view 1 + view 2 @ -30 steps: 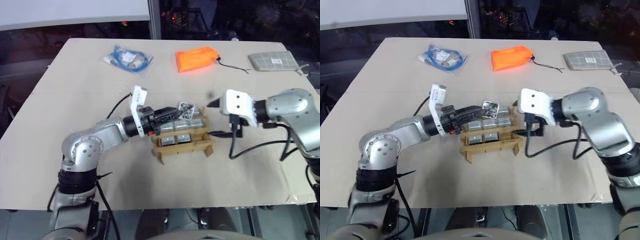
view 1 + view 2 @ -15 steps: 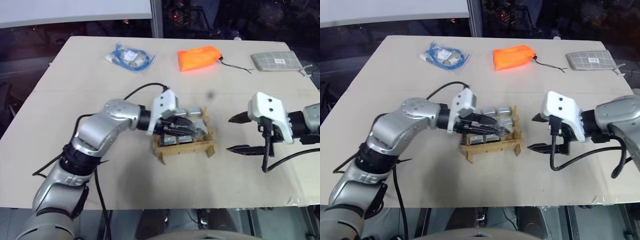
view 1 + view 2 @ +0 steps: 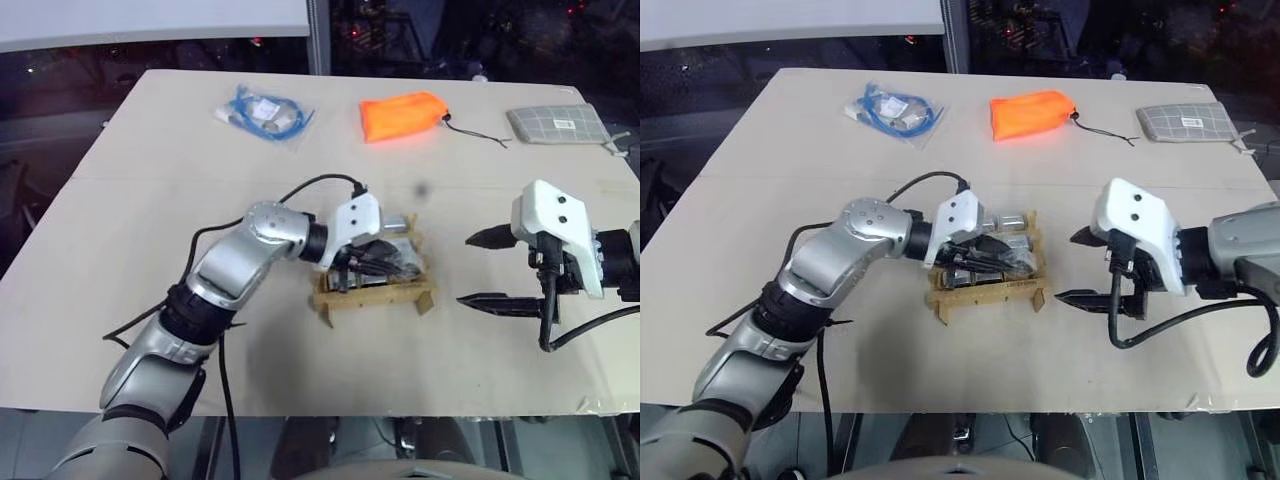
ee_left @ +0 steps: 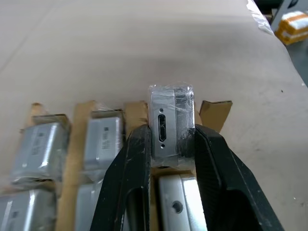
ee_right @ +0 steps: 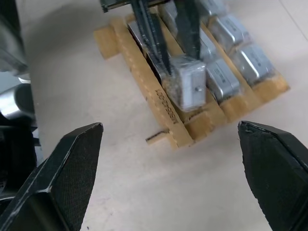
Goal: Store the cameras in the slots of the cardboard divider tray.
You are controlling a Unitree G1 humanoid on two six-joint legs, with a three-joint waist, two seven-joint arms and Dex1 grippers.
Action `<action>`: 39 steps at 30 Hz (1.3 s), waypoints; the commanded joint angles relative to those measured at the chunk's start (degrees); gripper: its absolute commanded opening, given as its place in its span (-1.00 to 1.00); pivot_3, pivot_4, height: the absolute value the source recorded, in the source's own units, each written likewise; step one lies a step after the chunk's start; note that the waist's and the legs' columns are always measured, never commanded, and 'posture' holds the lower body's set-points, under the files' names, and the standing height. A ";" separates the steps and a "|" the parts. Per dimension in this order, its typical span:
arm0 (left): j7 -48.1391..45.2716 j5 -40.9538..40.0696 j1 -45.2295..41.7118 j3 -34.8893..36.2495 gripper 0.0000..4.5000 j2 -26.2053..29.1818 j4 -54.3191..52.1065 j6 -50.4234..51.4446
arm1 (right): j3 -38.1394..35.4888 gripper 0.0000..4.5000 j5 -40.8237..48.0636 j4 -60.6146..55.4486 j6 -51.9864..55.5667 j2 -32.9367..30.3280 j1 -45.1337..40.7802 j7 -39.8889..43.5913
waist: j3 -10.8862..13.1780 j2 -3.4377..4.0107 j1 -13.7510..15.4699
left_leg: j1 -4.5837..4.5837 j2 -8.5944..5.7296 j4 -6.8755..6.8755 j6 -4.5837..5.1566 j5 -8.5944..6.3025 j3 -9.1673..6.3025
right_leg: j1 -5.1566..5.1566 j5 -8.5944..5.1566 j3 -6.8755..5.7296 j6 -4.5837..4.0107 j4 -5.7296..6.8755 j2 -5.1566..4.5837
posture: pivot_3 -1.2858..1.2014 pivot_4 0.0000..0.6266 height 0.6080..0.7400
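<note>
The cardboard divider tray lies at mid-table with several silver-grey cameras lying in its slots. My left gripper reaches in from the left and is shut on one more camera, a film-wrapped block clamped between its black fingers. This camera stands tilted at the slot in the tray's near right corner; I cannot tell whether it rests on the bottom. My right gripper hangs to the right of the tray, apart from it, wide open and empty.
Along the far side of the table lie a bag of blue cable, an orange fabric pouch and a grey checked pad. The table's front edge runs well below the tray.
My left gripper has rolled and carried the camera right and down over the tray's near right corner. My right gripper has drawn back from the tray's right end, still open.
</note>
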 commanded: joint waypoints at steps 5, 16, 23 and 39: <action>-1.99 3.77 -1.99 -2.24 -0.68 0.38 -2.42 0.18 | -1.61 0.98 1.86 -0.44 -2.34 -1.30 0.08 -2.46 | 0.00 0.00 -0.02 | 0.01 0.02 0.00 0.00 0.00 -0.01 | 0.00 0.00 0.00 0.00 0.00 0.02 | 0.03 -0.52 1.00; -3.05 8.25 -4.18 -1.99 -0.22 2.08 -2.24 -1.57 | 0.09 1.00 2.46 0.18 -4.57 -1.04 -0.31 -4.40 | 0.00 0.00 -0.20 | 0.03 0.04 0.02 0.00 0.00 0.00 | 0.00 0.00 0.02 0.00 0.06 0.05 | 0.03 -0.52 1.00; -1.30 8.36 -5.05 -0.02 0.98 0.01 -1.61 0.34 | 1.01 1.00 2.43 0.63 -5.71 -1.06 -0.41 -5.03 | 0.00 0.00 0.04 | -0.02 0.02 0.10 0.00 0.00 -0.02 | 0.00 0.00 0.00 0.00 0.06 0.02 | 0.03 -0.52 1.00; -0.17 -8.54 2.73 27.08 0.98 -0.65 -0.98 -3.88 | -2.48 1.00 -1.83 3.39 -14.80 2.37 8.78 -6.76 | -0.01 0.00 -0.35 | 0.05 0.05 0.11 -0.18 0.11 0.00 | 0.00 0.00 0.04 0.00 0.14 0.03 | 0.03 -0.52 1.00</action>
